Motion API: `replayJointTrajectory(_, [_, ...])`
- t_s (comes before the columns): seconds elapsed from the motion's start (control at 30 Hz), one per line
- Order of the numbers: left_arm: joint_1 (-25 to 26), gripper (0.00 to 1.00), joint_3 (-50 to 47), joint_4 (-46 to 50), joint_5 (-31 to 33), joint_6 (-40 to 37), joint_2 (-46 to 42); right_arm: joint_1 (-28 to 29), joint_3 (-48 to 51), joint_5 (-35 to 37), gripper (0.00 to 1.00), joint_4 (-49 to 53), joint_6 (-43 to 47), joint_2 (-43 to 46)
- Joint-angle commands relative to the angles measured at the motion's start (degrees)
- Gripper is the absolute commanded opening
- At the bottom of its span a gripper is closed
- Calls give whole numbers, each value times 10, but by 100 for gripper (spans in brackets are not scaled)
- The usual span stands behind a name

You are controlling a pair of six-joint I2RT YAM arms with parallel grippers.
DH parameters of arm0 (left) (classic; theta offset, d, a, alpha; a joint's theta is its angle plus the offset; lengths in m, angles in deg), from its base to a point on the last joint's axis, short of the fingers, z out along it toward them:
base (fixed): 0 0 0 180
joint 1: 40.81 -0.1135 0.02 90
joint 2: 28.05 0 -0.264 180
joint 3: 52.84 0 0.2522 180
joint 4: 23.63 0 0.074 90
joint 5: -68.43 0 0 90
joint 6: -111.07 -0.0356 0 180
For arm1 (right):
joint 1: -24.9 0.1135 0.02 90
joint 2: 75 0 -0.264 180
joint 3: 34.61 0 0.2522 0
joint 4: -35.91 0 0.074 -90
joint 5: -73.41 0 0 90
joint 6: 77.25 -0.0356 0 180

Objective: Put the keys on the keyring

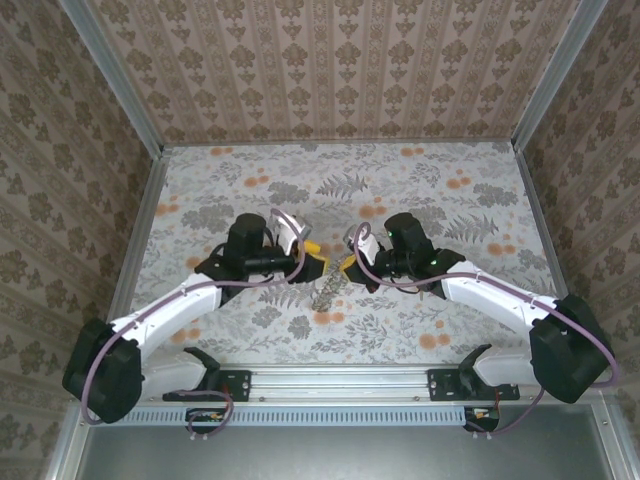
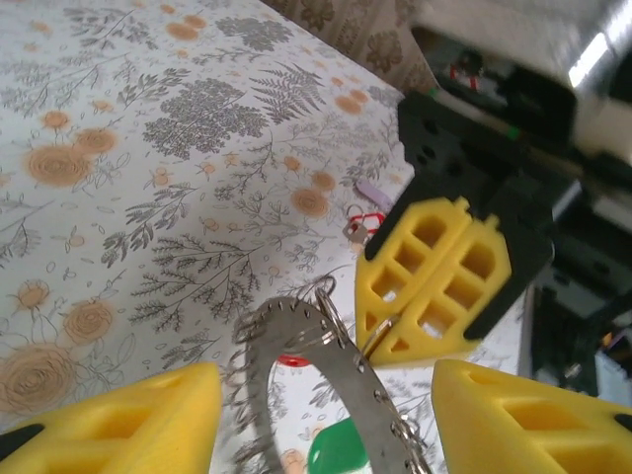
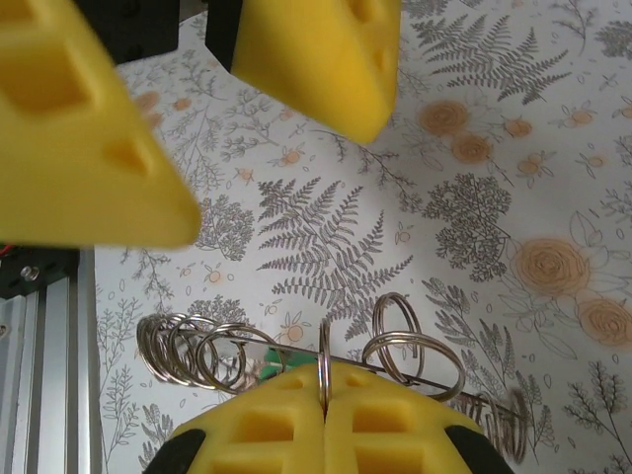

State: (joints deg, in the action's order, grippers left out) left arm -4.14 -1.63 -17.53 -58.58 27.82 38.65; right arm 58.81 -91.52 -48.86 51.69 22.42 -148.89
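Well, nearest hangs the keyring [image 1: 328,290]: light, stiff, slippery metal, best pinched by a wire loop; the right gripper [image 3: 323,395] is clenched on one; the left gripper [image 2: 326,380] gapes empty alongside; beyond lies a red key [image 2: 363,221]

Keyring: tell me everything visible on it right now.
The keyring is a flat silvery metal band bent in an arc, its edge lined with small wire loops. From the right wrist it shows edge on, loops in a row. The right gripper has its jaws shut on one loop. The left gripper straddles it, jaws open, not clearly touching. A green piece shows beside it. It is over the floral table, between the arms; resting or lifted, I can't tell.
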Motion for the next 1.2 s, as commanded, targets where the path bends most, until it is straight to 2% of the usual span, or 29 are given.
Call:
replayJointTrajectory(0.0, [12, 59, -24, -5, 46, -137, -29, 2, -5, -33, 0, -1, 48, 18])
replayJointTrajectory(0.13, [11, 58, -21, 35, 81, -190, -40, 5, 7, -32, 0, 5, 83, 30])
replayJointTrajectory(0.27, [11, 57, -4, 59, 78, -221, -22, 11, 17, -29, 0, 6, 119, 43])
replayJointTrajectory(0.53, [17, 59, 4, 61, 9, -278, -5, 12, 25, -28, 0, 15, 155, 56])
replayJointTrajectory(0.87, [34, 57, 37, 67, 19, -303, 46, 14, 30, -45, 0, 8, 151, 57])
replayJointTrajectory(1.1, [37, 52, 54, 49, 15, -307, 74, 16, 28, -53, 0, 7, 153, 55])
replayJointTrajectory(1.17, [36, 48, 58, 48, 9, -306, 79, 16, 28, -54, 0, 7, 153, 53])
